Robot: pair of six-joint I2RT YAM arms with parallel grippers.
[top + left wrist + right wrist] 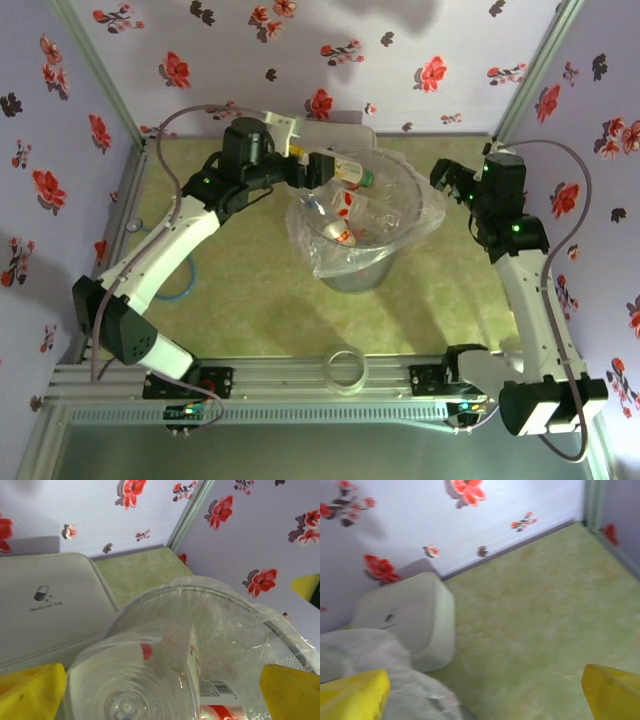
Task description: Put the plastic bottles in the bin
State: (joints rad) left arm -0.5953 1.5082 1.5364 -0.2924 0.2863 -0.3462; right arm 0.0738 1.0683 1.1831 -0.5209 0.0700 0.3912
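left claw [160, 695] hangs right over the bin's far-left rim, yellow fingertips [31, 690] spread out to the edges of the wrist view. between them sits a clear bottle [131, 692], ribbed round base toward the lens. it's close by the left pad, with a plain gap to the right pad, so nothing is clamping it.

under it is the bin [370, 272]: a big round grey metal-mesh bucket, with a crinkly transparent bag draped over the lip and bunching outward. more bottles [350, 212] lie in the bottom, red labels showing.

right claw [480, 695] is off the bin's right side, near the bag's edge. its fingers are parted wide with nothing in them, and mottled green mat [545, 620] lies below, open floor out to the back wall and the right corner post.

tight spot behind the bin: a white rounded box [45, 605], smooth and matte, sits close up to the rim. at the near edge, a small clear ring [347, 371] sits by the aluminium rail.
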